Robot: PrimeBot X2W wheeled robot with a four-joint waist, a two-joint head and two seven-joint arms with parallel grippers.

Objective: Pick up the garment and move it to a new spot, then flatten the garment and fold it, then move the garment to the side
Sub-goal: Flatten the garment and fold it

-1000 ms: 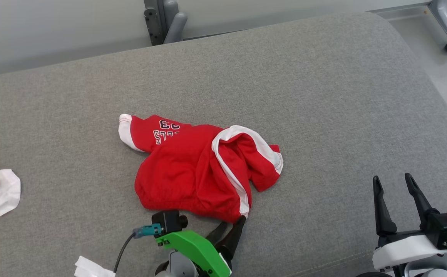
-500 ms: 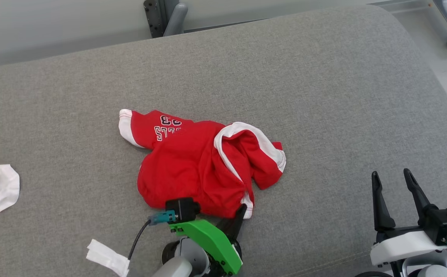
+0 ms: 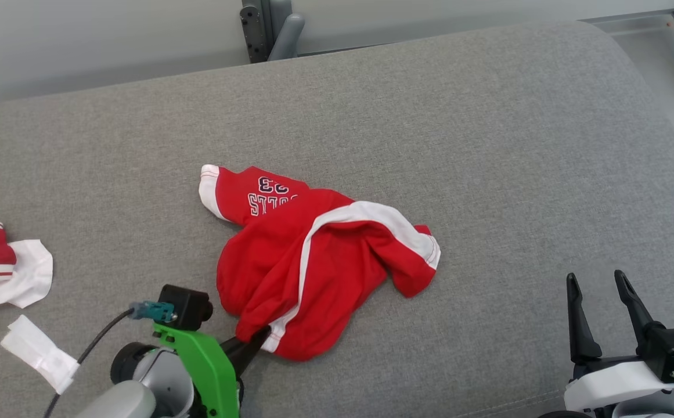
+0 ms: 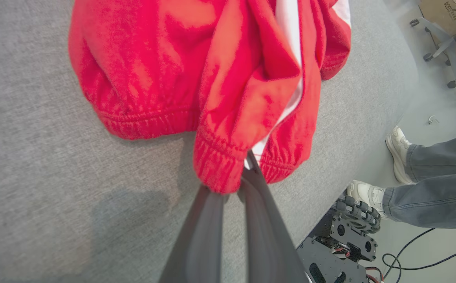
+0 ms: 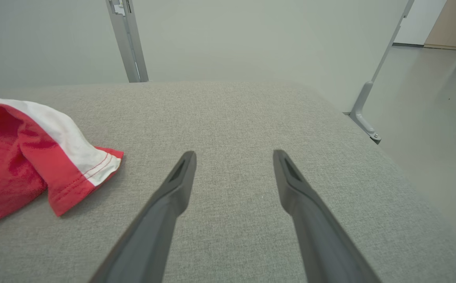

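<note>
A crumpled pair of red shorts (image 3: 313, 261) with white side stripes and a printed number lies in the middle of the grey cushion (image 3: 487, 145). My left gripper (image 3: 258, 339) is shut on the elastic waistband at the near edge of the garment (image 4: 228, 118), and the cloth bunches up around the fingertips (image 4: 251, 165). My right gripper (image 3: 598, 284) hovers open at the lower right, well clear of the fabric. In the right wrist view the open right gripper (image 5: 233, 155) sits over bare cushion with one leg hem of the shorts (image 5: 35, 149) to its left.
Another red and white garment (image 3: 0, 270) lies at the cushion's left edge, with a white paper scrap (image 3: 38, 351) near it. A person's legs and white shoes (image 4: 400, 157) stand beside the cushion's near edge. A grey metal frame (image 3: 270, 29) rises behind the cushion.
My left gripper has pulled the waistband toward the left and near edge, stretching and reshaping the shorts. The head camera has shifted slightly. The right gripper has stayed put.
</note>
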